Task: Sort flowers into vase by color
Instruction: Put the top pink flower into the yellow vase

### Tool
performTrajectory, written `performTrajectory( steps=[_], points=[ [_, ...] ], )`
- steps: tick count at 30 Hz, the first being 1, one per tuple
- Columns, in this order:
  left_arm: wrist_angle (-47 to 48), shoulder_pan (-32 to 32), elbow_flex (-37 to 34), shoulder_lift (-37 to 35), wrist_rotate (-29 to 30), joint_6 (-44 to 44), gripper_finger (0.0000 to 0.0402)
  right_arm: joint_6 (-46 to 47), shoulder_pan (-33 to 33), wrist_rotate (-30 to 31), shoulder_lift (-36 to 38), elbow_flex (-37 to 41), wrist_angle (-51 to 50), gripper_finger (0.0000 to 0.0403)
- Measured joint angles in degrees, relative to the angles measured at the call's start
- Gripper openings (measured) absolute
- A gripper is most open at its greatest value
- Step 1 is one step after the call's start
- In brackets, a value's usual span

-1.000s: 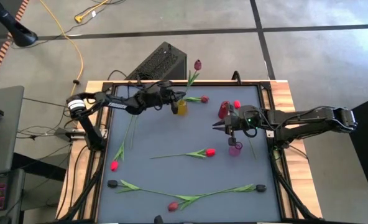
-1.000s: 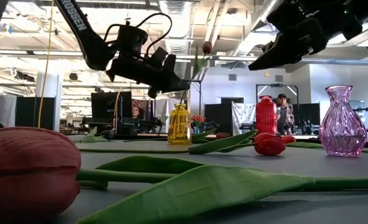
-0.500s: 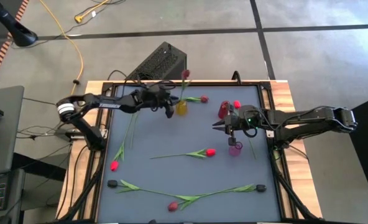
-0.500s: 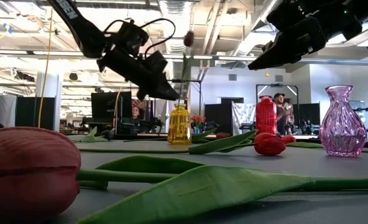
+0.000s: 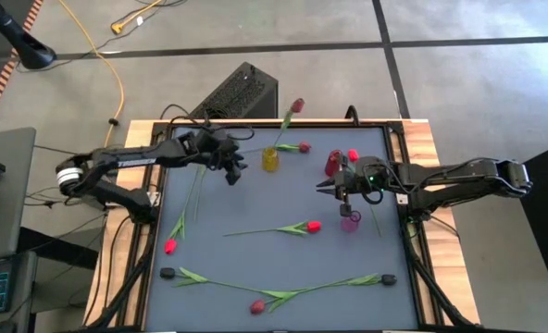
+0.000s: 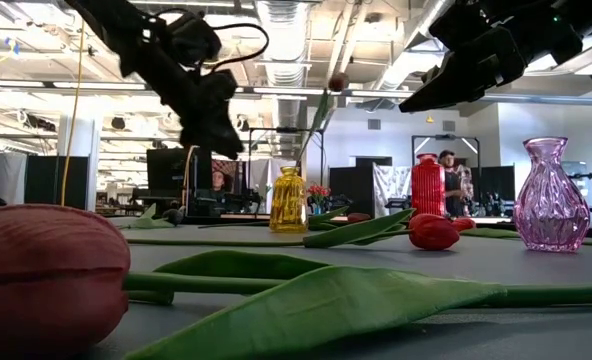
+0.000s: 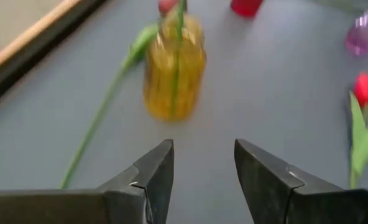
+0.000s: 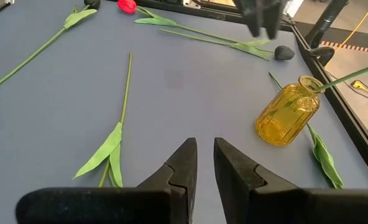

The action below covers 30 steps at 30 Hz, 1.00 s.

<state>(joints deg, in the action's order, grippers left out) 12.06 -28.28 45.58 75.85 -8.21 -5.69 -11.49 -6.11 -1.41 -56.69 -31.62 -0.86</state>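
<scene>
Judging flowers (image 5: 283, 228) light, thin-stemmed, floppy, best pinched mid-stem; left gripper (image 7: 202, 177) parted and empty near yellow vase (image 7: 174, 68), right gripper (image 8: 204, 167) narrowly parted, empty.

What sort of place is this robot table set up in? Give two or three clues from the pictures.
Probably an open-plan lab or workshop: exposed ceiling ducts overhead, computer monitors behind the table, and a yellow cable trailing across a bare concrete floor.

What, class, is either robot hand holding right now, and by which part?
Nothing. The left hand is open and empty, near the yellow vase with a tulip standing in it. The right hand holds nothing between its fingers.
</scene>
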Motion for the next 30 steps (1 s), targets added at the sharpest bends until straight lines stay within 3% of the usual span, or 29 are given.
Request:
performTrajectory(
  steps=[11, 20, 26, 30],
  points=[
    [14.9, 3.5, 0.0, -5.2, -0.3, -3.0, 0.0158, -0.2, 0.0, 0.0, 0.0, 0.0, -0.1, 0.0082],
    [11.9, 6.5, 0.1, -2.4, 4.7, 0.3, 0.0158, -0.1, 0.0, 0.0, 0.0, 0.0, -0.1, 0.0082],
    [8.7, 7.7, 0.0, 3.0, -8.0, 2.0, 0.0158, -0.1, 0.0, 0.0, 0.0, 0.0, -0.4, 0.0082],
    [6.5, 9.3, 0.0, 6.0, -4.4, 2.7, 0.0158, -0.1, 0.0, 0.0, 0.0, 0.0, -0.2, 0.0082]
  ],
)
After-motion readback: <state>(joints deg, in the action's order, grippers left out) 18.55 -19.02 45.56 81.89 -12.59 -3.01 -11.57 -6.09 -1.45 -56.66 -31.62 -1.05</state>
